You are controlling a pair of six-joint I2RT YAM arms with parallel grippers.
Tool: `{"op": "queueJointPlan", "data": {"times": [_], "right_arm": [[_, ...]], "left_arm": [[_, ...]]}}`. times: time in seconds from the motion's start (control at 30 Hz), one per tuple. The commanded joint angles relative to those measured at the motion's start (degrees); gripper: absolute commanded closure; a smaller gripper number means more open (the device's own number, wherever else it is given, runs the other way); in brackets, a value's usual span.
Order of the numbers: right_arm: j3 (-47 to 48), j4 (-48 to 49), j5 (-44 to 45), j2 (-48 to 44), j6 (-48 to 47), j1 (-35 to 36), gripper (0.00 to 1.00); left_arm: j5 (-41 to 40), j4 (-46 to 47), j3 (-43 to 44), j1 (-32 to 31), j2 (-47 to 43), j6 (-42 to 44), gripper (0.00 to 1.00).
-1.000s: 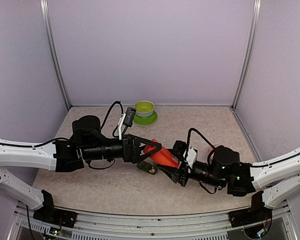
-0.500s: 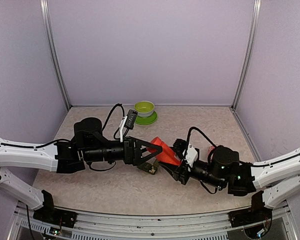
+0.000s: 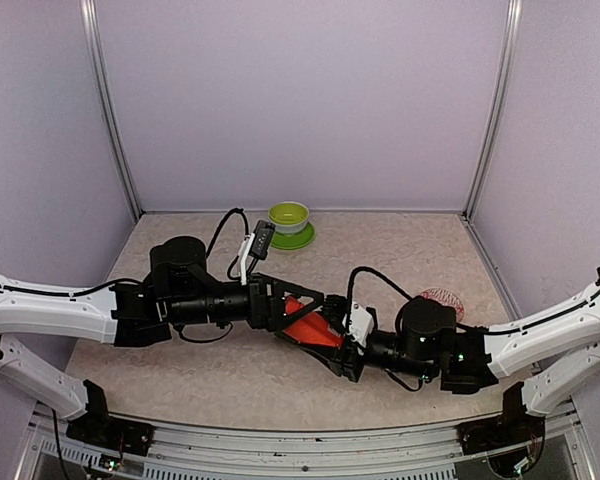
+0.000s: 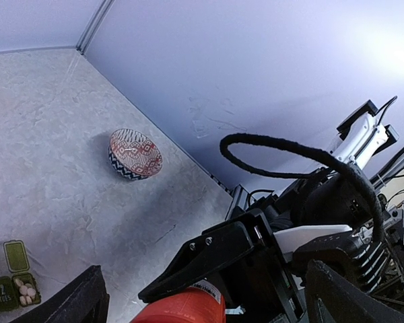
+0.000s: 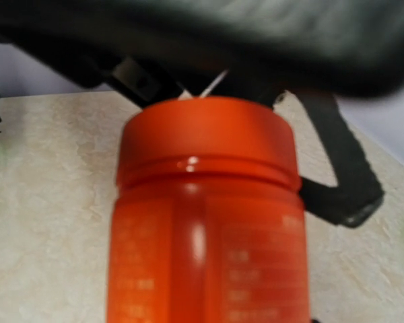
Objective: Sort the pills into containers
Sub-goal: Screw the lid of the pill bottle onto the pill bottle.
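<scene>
Above mottled tabletop [image 3: 430, 250], glossy red cylindrical bottle [image 5: 205, 222].

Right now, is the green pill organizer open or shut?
Partly open: in the left wrist view one compartment of the pill organizer shows pills, its lid flipped back.

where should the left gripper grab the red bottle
Probably by the cap, end-on from the left. The right gripper holds the bottle by its body, cap end pointing at the open left gripper. Pinch across the cap's round side wall.
</scene>
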Motion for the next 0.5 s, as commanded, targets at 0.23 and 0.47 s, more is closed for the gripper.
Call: {"op": "queueJointPlan", "data": {"times": [0.23,0.47], "right_arm": [[-0.49,-1.78,4.92,-6.08,-1.56,0.14,1.00],[-0.95,-4.57,8.86,-9.35,-3.08,0.05,1.00]], "left_arm": [[1.23,-0.37,0.45,-0.37,-1.89,0.27,0.01],[1.74,-0.39,0.36,-0.12,-1.58,0.25,0.01]]}}
